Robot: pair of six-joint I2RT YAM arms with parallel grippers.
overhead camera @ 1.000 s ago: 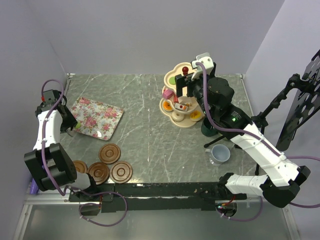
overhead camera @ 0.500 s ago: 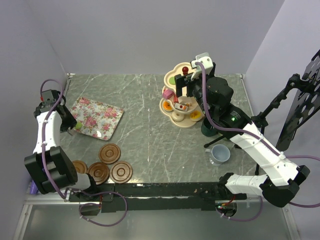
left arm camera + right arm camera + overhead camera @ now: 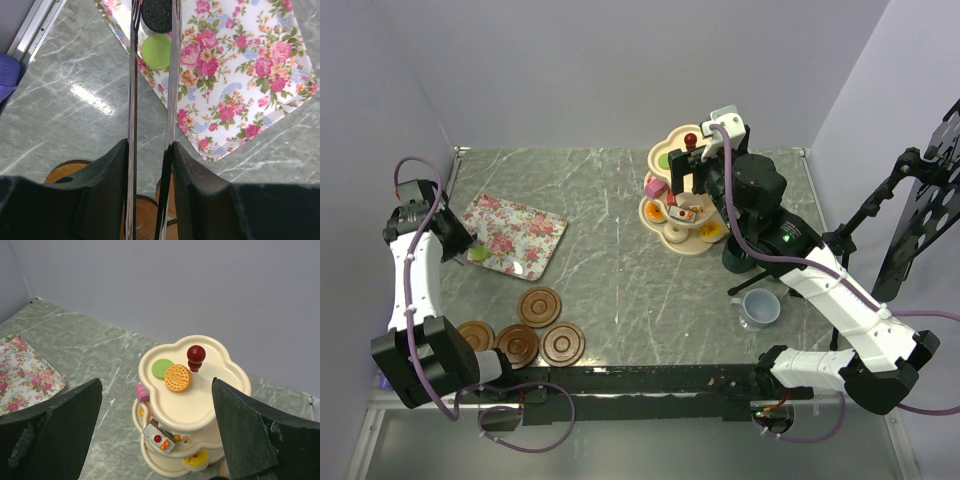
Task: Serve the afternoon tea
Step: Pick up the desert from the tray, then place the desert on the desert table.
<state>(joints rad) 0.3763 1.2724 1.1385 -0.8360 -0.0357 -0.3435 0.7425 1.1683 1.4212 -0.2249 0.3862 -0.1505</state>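
The left end effector squeezes the thin metal tongs. A round green cake and a dark cookie lie between the tong arms on the flowery tray. The right end effector hangs wide open with nothing in it, just above the cream stand, which holds more little cakes at the back right of the bench.

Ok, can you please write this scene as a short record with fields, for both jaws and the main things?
left jaws: shut on metal tongs
tong tips: either side of a dark round biscuit, over the floral tray
tray edge: green round cake
right jaws: open, empty, near the three-tier stand, not touching
stand top: green disc, orange biscuit
brown saucers: four, clustered at near left
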